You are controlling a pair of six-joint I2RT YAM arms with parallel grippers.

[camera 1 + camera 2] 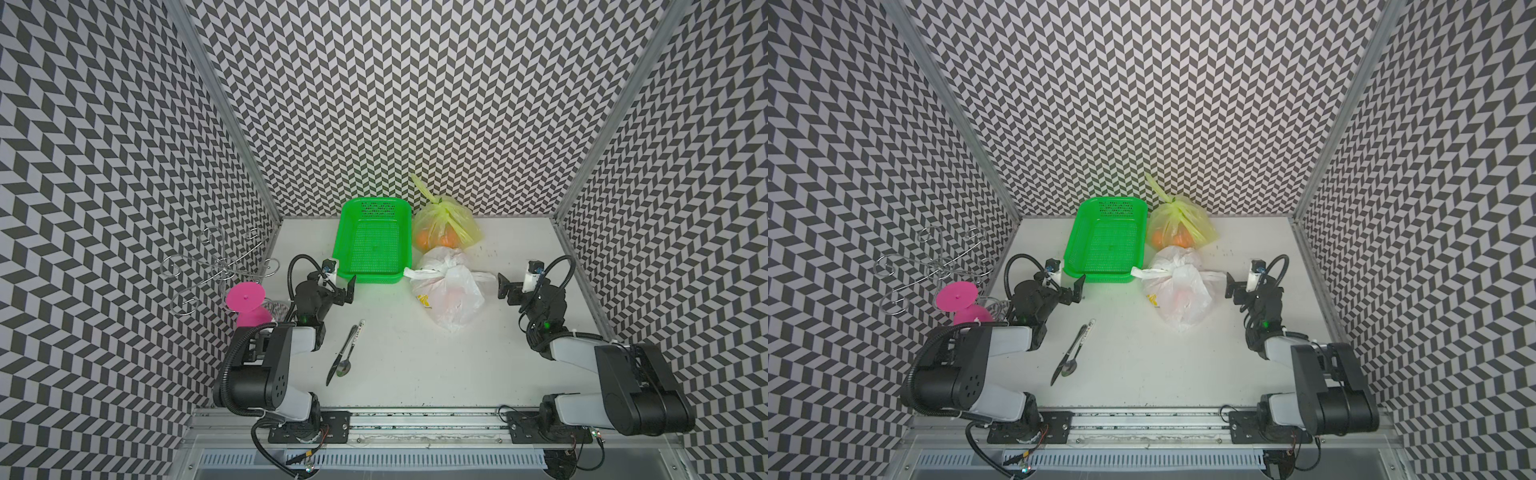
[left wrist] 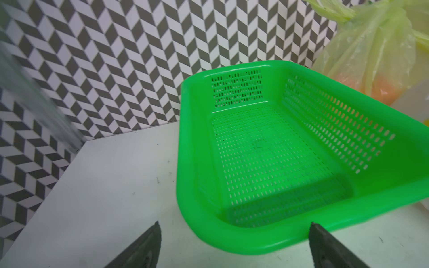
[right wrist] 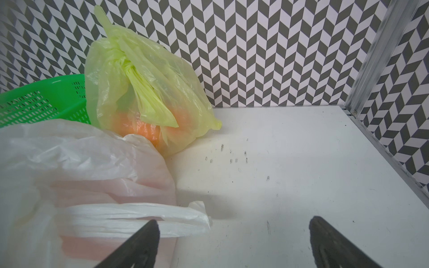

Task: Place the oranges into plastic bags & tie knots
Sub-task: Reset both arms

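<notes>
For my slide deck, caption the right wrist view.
Right gripper open beside the white bag; behind it, the knotted yellow-green bag of oranges and the green mesh basket.

I record a green mesh basket (image 1: 371,277) standing upright on the white table (image 1: 436,365), close to the chevron-patterned back wall (image 1: 374,104). Nearer the front a dark knife (image 1: 334,368) and a metal spoon (image 1: 344,367) with a white patterned handle lie bundled together, well apart from the basket. A pink disc-topped object (image 1: 246,296) and a silver wire rack (image 1: 220,266) stand at the table's side edge.
</notes>
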